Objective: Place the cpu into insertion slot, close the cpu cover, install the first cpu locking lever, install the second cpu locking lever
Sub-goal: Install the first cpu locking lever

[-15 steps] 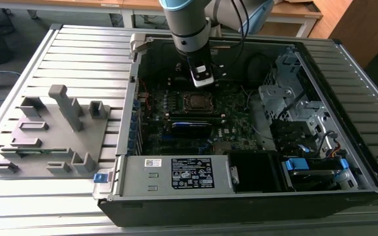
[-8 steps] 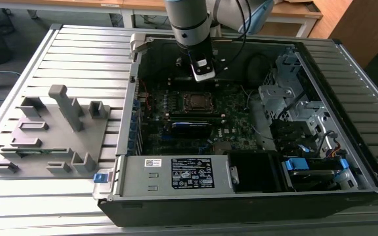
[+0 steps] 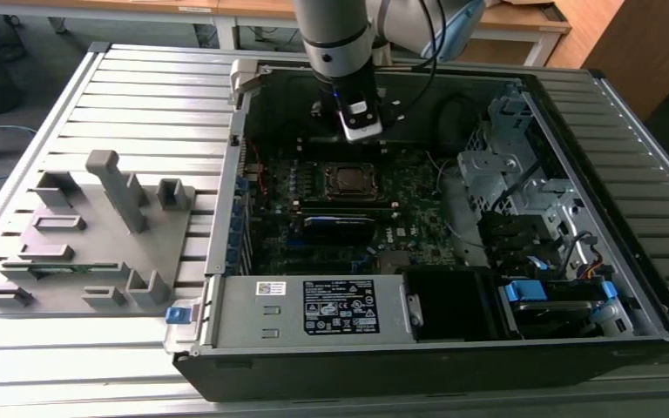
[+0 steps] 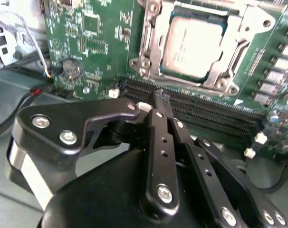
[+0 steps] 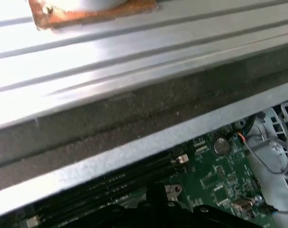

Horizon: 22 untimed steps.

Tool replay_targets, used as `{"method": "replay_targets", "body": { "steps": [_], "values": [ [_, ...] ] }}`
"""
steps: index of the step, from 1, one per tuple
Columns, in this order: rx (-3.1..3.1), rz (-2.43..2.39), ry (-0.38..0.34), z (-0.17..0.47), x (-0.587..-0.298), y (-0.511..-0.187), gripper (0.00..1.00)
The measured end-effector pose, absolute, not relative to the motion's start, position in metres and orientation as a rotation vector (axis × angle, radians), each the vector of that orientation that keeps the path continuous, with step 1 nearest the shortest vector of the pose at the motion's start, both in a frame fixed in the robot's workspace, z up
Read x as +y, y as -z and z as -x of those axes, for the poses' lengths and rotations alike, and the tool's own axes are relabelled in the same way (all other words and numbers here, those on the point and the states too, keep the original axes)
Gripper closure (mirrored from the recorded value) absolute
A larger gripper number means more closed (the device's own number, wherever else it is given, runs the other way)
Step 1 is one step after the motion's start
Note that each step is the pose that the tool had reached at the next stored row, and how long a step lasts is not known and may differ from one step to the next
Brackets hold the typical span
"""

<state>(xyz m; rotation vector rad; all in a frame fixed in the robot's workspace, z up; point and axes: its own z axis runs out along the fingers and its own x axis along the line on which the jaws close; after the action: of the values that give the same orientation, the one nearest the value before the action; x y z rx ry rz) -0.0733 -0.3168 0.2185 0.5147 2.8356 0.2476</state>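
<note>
Silver-grey metal catches my eye first: the cpu (image 4: 194, 45) already lies in the insertion slot (image 4: 151, 47), with the cpu cover (image 4: 232, 16) lying flat around it as a frame. I see my gripper (image 4: 159, 97) poised over the black memory slots (image 4: 215, 114) just beside that socket, its fingers drawn together with nothing between them.

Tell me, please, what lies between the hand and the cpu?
In the second wrist view, long black memory slots run between the hand and the cpu.
</note>
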Motion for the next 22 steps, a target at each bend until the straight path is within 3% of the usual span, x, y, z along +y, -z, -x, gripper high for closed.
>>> {"method": "replay_targets", "body": {
  "steps": [3, 22],
  "values": [
    [2.846, -0.513, -0.211, 0.0724, -0.3168, -0.2185, 0.89],
    [2.966, -0.544, -0.185, 0.0691, -0.3168, -0.2172, 0.89]
  ]
}}
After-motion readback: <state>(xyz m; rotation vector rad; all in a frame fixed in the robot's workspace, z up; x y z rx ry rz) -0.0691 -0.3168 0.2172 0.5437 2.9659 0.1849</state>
